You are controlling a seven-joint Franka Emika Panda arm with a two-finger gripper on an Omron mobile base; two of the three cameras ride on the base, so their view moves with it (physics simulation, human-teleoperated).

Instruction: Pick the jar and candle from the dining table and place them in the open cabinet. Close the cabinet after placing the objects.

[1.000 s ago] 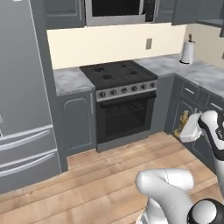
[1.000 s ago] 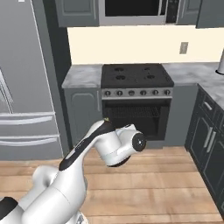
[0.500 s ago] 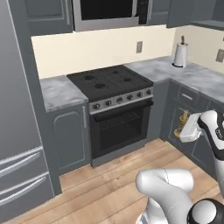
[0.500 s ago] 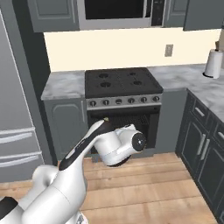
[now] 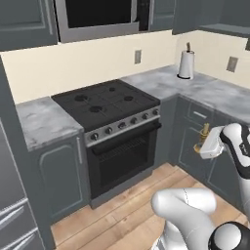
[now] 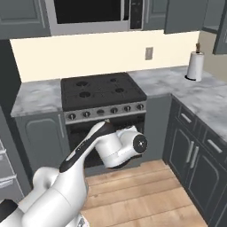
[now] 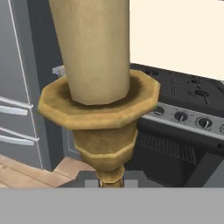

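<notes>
The candle, a pale-yellow stick in a golden brass holder, looms close in the hand view, its stem running down between my fingers. My gripper is shut on the holder's stem. In the left base view the gripper hangs at the right in front of the lower cabinets, and the small golden candle sticks up from it. The jar and the dining table are out of view. I cannot tell which wall cabinet is the open cabinet.
A black stove with an oven door stands ahead between grey marble counters. A paper-towel roll stands on the right counter. A microwave and wall cabinets hang above. Drawers with silver handles line the right, above wooden floor.
The whole picture has shifted: the base has moved, so the stove looks nearer and more of the right corner counter has come into view. The gripper stays shut on the candle.
</notes>
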